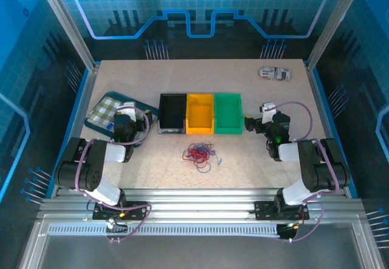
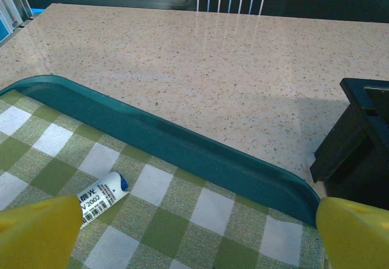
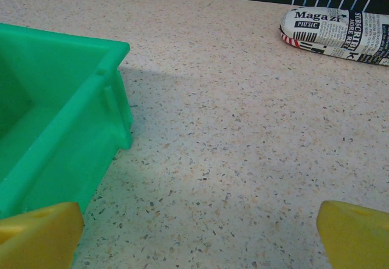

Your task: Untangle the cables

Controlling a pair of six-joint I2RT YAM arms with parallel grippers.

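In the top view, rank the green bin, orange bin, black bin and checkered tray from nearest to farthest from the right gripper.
From the right gripper:
1. green bin, just to its left
2. orange bin, middle of the row
3. black bin, left end of the row
4. tray, far left

The left arm [image 1: 91, 167] and the right arm [image 1: 319, 167] are both folded, with the elbow low near the outer side and the forearm reaching forward and a little inward. The left gripper [image 1: 127, 112] points away from the bases, and its yellow fingertips [image 2: 36, 232] stand wide apart. The right gripper [image 1: 258, 121] points forward and slightly to the left, its fingertips also spread wide.
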